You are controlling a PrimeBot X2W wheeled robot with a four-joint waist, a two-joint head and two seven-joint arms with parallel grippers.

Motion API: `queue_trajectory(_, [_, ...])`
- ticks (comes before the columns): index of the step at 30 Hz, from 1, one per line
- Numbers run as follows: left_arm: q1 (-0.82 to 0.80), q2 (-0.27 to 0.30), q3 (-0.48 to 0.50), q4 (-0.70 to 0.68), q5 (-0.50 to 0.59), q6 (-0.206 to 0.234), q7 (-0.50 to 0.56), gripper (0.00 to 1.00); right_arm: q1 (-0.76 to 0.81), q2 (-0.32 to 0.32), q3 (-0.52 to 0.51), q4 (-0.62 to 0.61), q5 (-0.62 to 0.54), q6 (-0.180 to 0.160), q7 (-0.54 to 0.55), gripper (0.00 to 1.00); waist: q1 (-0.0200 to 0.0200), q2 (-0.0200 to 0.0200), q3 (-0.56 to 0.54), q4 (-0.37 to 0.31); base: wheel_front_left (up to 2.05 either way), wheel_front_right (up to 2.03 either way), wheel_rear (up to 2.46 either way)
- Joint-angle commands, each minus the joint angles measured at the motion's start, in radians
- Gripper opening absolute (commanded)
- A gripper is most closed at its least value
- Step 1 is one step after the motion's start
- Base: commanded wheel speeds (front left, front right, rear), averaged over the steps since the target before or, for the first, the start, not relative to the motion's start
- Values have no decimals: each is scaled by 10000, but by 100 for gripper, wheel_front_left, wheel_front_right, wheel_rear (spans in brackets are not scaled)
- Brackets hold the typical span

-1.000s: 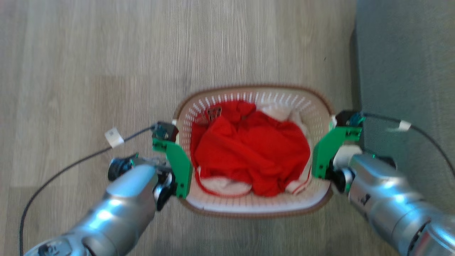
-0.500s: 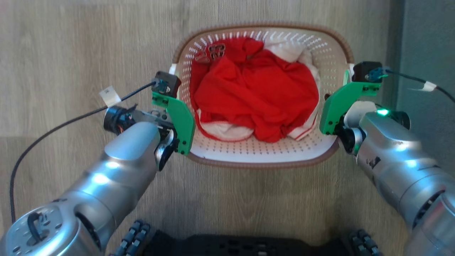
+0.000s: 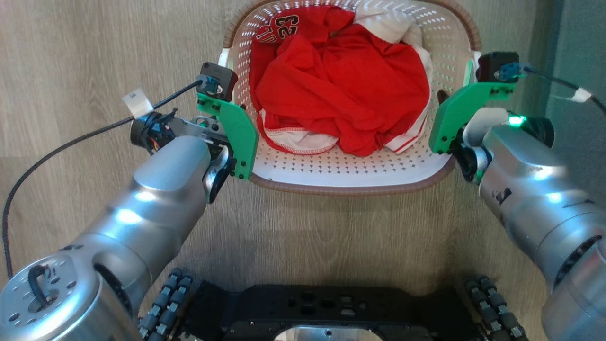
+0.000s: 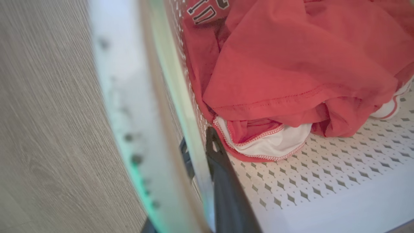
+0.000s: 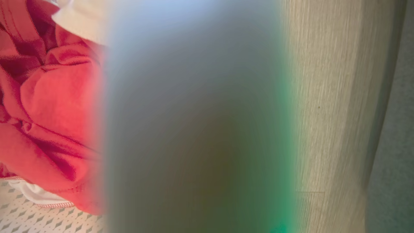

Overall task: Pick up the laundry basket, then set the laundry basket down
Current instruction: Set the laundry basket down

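Note:
The laundry basket (image 3: 350,176), white and perforated with a brown rim, sits at the top middle of the head view, with red and white clothes (image 3: 341,85) in it. My left gripper (image 3: 244,142) is shut on its left wall, under a green camera mount. In the left wrist view the wall (image 4: 181,106) runs between my left gripper's (image 4: 197,142) two dark fingers (image 4: 226,194), one inside and one outside. My right gripper (image 3: 445,128) grips the right wall. In the right wrist view a blurred stretch of that wall (image 5: 194,97) hides its fingers.
Pale wood floor (image 3: 94,47) lies all round the basket. A grey-green mat or carpet (image 3: 584,42) borders it on the right. My black wheeled base (image 3: 331,308) is at the bottom edge. A black cable (image 3: 71,142) trails from the left wrist.
The head camera has tilted, so the basket sits higher and larger in the picture and my base has come into view. The basket stays between both grippers, and their grips look unchanged.

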Motion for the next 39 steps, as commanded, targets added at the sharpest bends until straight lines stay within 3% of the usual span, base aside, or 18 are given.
queue_trajectory(1, [-65, -109, 26, -246, 46, -100, -129, 0, 145, 134, 149, -182, -200, 113, -163, 0, 0, 0, 114, -17, 0, 0, 0])
queue_trajectory(25, [-389, -109, -5, -623, -167, 48, -184, 0, 13, -202, -296, -179, -647, 113, -156, 0, 0, 0, 665, 236, 0, 0, 0])
queue_trajectory(26, [-382, -109, -5, -628, -255, 101, -189, 0, 15, -244, -312, -179, -682, 113, -181, 27, 0, 0, 667, 252, 0, 0, 0])
queue_trajectory(27, [-390, -109, -5, -643, -307, 146, -193, 44, 22, -285, -328, -179, -724, 113, -208, 63, 0, 0, 671, 266, 0, 0, 0])
queue_trajectory(28, [-402, -109, -5, -640, -275, 211, -190, 100, 31, -314, -347, -179, -760, 113, -219, 100, 0, 0, 675, 280, 0, 0, 0])
queue_trajectory(33, [-415, -109, -6, -591, -369, 516, -294, 100, 85, -416, -524, -179, -875, 113, -229, 100, 0, 0, 635, 331, 0, 0, 0])
queue_trajectory(39, [-271, -109, -7, -547, -278, 541, -201, 100, 281, -435, -715, -179, -1063, 113, -69, 100, 0, 0, 330, 359, 0, 0, 0])
